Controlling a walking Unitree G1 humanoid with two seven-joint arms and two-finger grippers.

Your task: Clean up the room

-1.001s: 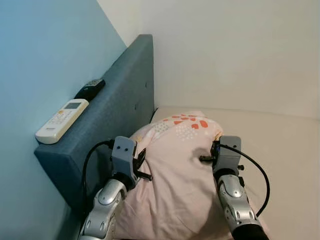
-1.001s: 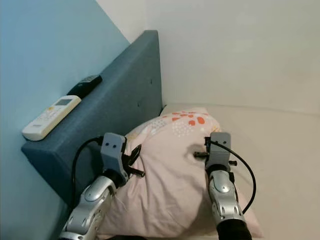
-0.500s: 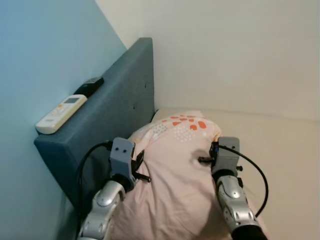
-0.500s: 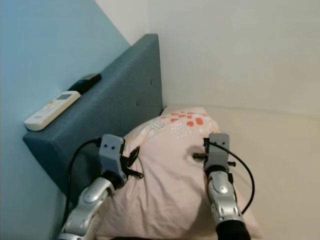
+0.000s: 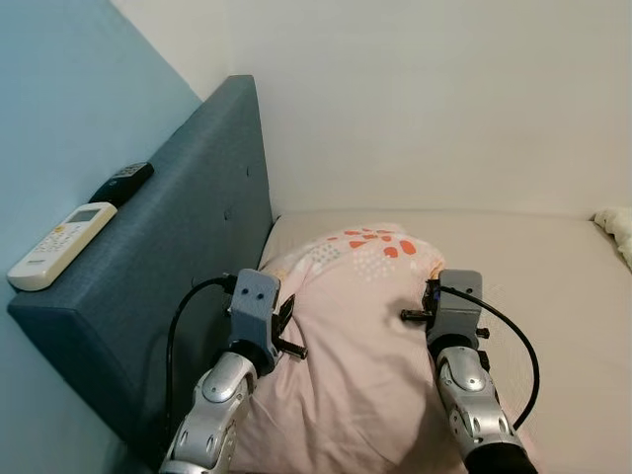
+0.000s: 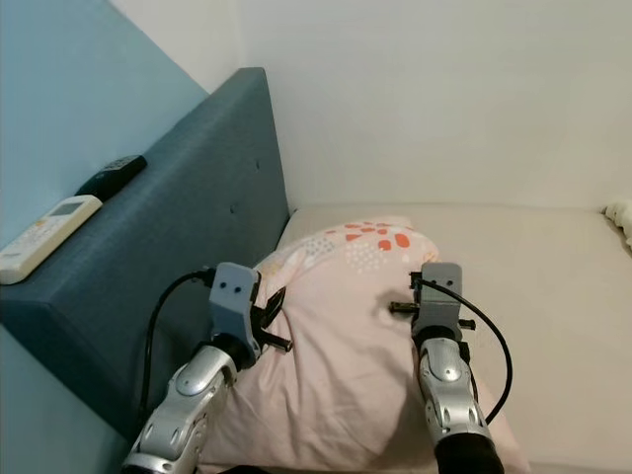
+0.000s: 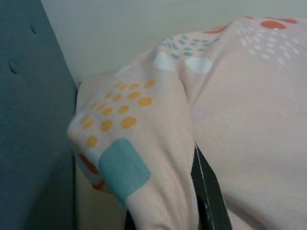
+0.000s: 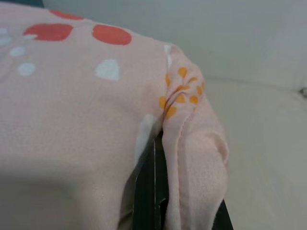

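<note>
A cream bed (image 5: 553, 286) is sitting against a white wall, with a blue headboard (image 5: 188, 247) on my left. I am holding a pink spotty pillow (image 5: 360, 326) near the headboard. My left gripper (image 5: 279, 331) and right gripper (image 5: 427, 301) are each pinching a side of it tight.
</note>
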